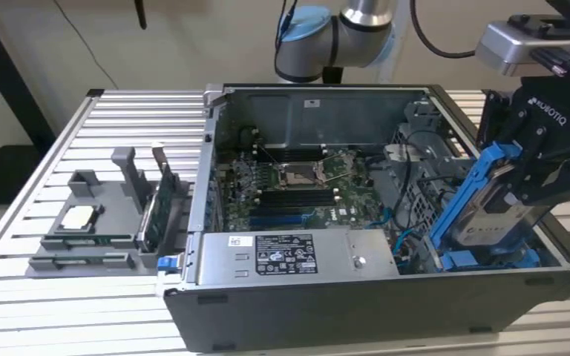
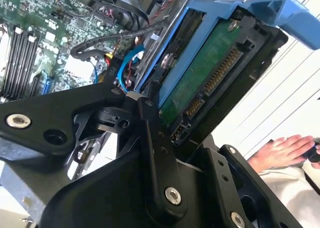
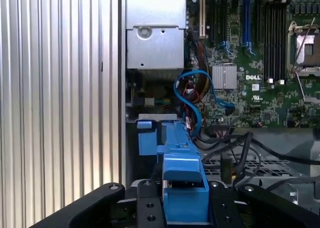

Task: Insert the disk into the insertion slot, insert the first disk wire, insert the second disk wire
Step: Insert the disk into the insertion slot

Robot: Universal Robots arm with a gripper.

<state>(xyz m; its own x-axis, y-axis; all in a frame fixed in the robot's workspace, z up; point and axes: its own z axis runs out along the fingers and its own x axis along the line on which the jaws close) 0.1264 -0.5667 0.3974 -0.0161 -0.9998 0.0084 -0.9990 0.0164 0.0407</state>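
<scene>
Gripper (image 1: pixel 540 176) is clamped on the disk (image 1: pixel 490 219), jaws closed across its thickness at one end. The disk hangs tilted, one end down, over the case (image 1: pixel 364 315) at the corner on the exterior view's right. It is not in the slot (image 1: pixel 426 194) yet. The slot is probably the bay with blue latches right below it, but the mouth is hard to make out.

Handling, as a guess: the disk is a dense, stiff metal block, heavy for its bulk. The blue carrier (image 1: pixel 466 194) is plastic, so the rails may flex a little. The smooth sides could slide in the jaws at this tilt. The bare board and connector are fragile, so take hold on the long sides mid-length, clear of the connector end and off the board.

View differences:
- Exterior view gives the overall pose, the tilt, the white label face, the table (image 1: pixel 87 315) and the power supply (image 1: pixel 285 254).
- Second wrist view shows the disk (image 2: pixel 200 80) underside: green board and connector pins, plus a person's hand (image 2: pixel 286 149) beyond the case.
- First wrist view looks along the carrier (image 3: pixel 182 168) into the case, at blue cables (image 3: pixel 192 90) and the motherboard (image 3: pixel 260 83), with the gripper (image 3: pixel 185 204) closed on the blue end.
</scene>
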